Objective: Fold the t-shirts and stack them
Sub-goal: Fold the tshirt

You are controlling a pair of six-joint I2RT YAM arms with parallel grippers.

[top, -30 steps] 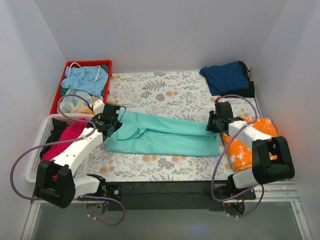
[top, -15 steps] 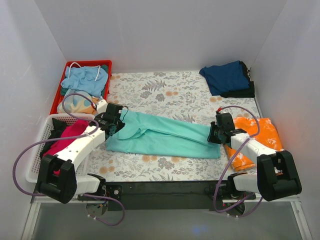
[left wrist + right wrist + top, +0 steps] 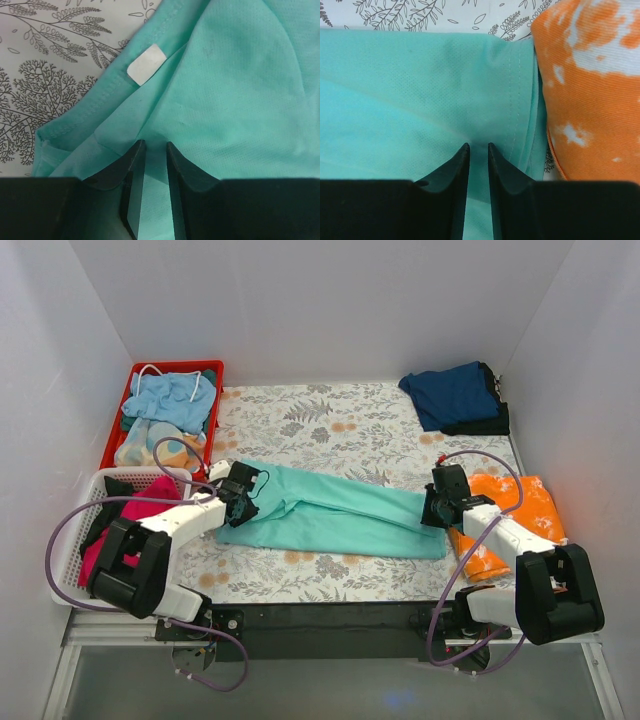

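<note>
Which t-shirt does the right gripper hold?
The teal t-shirt, pinched at one end by the right gripper; the navy shirt and orange shirt are not held.

The left gripper (image 3: 154, 148) has its fingers drawn close, over a fold of the teal t-shirt (image 3: 235, 100). A white label (image 3: 146, 65) lies at the stitched hem. The leaf-patterned bench cover (image 3: 45, 60) shows beyond the hem.
</note>
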